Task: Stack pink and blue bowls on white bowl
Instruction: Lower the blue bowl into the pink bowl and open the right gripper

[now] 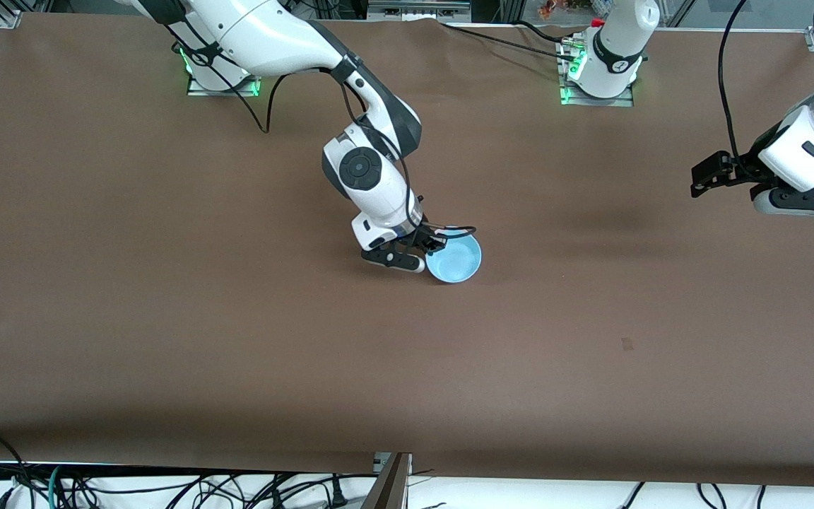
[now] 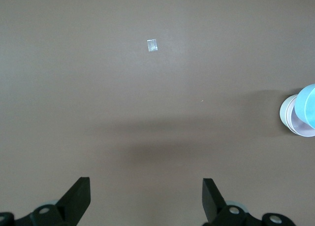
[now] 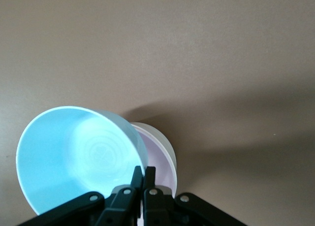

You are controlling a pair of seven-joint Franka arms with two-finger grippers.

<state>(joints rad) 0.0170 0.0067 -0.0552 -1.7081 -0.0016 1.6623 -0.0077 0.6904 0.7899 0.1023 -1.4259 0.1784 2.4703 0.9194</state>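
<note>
Right gripper (image 3: 143,179): fingers pinched onto the rim of the light sky-blue round plastic bowl (image 1: 455,260), held tilted over the stack near the table's middle.
Pale pink plastic bowl (image 3: 158,162): seen nested inside the white round plastic bowl (image 3: 165,143), under the blue one.
Left gripper (image 2: 146,194): fingers spread wide, nothing held, waiting over bare brown table (image 1: 167,318) at the left arm's end.
Small pale tape scrap (image 2: 152,46): stuck on the table.

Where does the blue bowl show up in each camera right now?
Front view: blue bowl mid-table, held by the right tool.
Left wrist view: at the frame edge, tilted over the white bowl.
Right wrist view: large, near the lens.
Shared landmark: the white bowl.
</note>
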